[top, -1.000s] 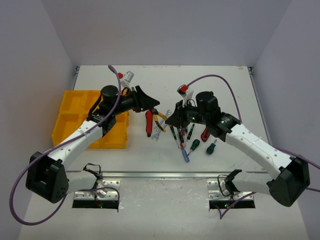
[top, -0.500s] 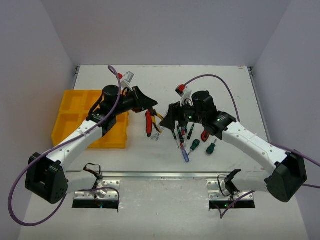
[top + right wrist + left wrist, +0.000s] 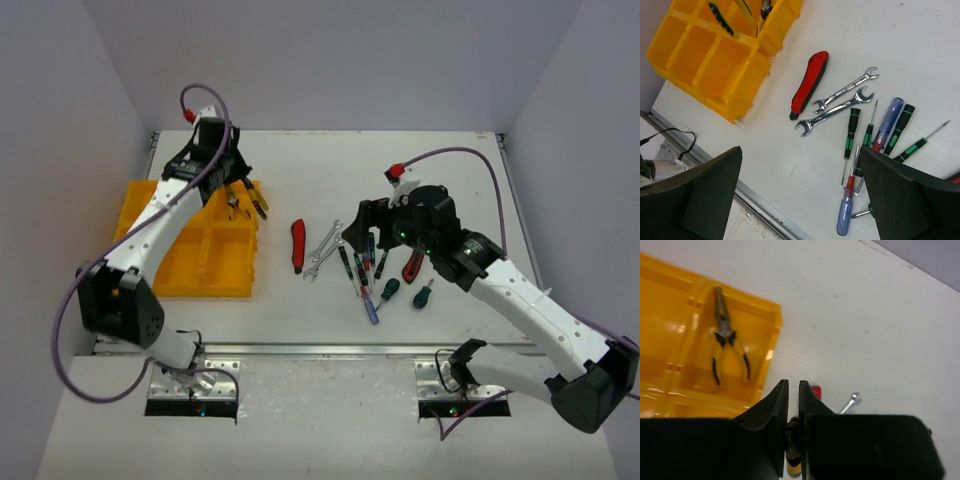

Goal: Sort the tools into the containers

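My left gripper hangs over the back right corner of the yellow tray, shut on yellow-handled pliers. In the left wrist view its jaws pinch the pliers' metal head. Another pair of pliers lies in a tray compartment. My right gripper stands wide open above the loose tools. Below its spread jaws lie a red-handled knife, two silver wrenches and several screwdrivers. Nothing is between its fingers.
Right of the screwdrivers lie red-black pliers and two stubby green screwdrivers. A blue-handled screwdriver lies nearest the front. A metal rail runs along the table's near edge. Purple cables loop over both arms.
My left arm has swung from the table's middle back and left to above the tray, carrying the yellow-handled pliers. My right gripper has opened wide and shifted slightly right.
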`<state>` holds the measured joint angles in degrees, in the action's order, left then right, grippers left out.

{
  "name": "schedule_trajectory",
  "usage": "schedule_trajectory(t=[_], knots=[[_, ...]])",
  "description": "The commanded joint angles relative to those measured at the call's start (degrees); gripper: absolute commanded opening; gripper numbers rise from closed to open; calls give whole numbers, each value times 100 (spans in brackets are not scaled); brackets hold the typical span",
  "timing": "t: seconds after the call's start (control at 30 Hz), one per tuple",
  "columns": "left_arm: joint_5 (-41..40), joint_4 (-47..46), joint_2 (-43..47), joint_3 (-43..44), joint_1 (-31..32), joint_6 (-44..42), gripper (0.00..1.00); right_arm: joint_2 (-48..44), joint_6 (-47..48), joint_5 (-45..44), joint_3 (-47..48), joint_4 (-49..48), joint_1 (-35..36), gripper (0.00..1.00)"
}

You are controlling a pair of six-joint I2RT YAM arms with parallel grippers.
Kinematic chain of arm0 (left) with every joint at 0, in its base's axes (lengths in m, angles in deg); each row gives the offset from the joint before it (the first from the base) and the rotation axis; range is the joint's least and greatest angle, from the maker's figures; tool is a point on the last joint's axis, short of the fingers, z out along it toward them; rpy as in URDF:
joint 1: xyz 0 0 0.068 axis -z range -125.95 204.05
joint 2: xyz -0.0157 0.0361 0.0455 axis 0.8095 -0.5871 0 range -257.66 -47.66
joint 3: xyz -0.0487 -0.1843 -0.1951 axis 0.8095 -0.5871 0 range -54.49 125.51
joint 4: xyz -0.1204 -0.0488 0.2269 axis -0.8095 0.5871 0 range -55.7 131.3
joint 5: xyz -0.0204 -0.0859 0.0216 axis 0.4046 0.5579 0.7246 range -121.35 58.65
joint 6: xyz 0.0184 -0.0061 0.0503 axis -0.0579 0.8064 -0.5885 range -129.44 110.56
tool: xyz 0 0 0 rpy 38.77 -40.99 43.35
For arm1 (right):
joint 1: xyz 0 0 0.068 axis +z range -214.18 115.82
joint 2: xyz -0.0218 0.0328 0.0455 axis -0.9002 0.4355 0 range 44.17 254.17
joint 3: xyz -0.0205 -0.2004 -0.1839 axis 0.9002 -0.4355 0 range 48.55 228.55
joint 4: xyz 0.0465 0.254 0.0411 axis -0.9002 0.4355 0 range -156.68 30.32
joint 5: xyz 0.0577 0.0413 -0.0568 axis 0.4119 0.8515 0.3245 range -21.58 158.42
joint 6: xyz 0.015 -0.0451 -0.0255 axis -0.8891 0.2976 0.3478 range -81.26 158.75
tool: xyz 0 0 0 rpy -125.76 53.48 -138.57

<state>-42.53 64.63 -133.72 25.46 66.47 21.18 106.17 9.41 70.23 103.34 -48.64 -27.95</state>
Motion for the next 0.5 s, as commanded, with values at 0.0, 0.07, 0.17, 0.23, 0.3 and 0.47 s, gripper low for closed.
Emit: schedule_trajectory(t=[0.0, 0.07, 0.17, 0.23, 0.3, 0.47], knots=[[-922, 645, -1387, 1534, -700, -238, 0, -513, 151, -374, -157, 438, -2, 99], [-1063, 822, -1813, 1964, -754, -295, 0, -660, 209, -402, -264, 496, -4, 99], [-1287, 943, -2410, 2480, -788, -316, 0, -863, 290, -442, -426, 571, -10, 99], [-1393, 1016, -2697, 2688, -794, -311, 0, -943, 323, -453, -477, 621, -10, 99], [-1333, 1079, -2866, 2759, -802, -234, 0, -980, 354, -410, -522, 622, -10, 99], [-976, 641, -2648, 1999, -736, 88, 0, -912, 385, -414, -508, 615, -9, 99]])
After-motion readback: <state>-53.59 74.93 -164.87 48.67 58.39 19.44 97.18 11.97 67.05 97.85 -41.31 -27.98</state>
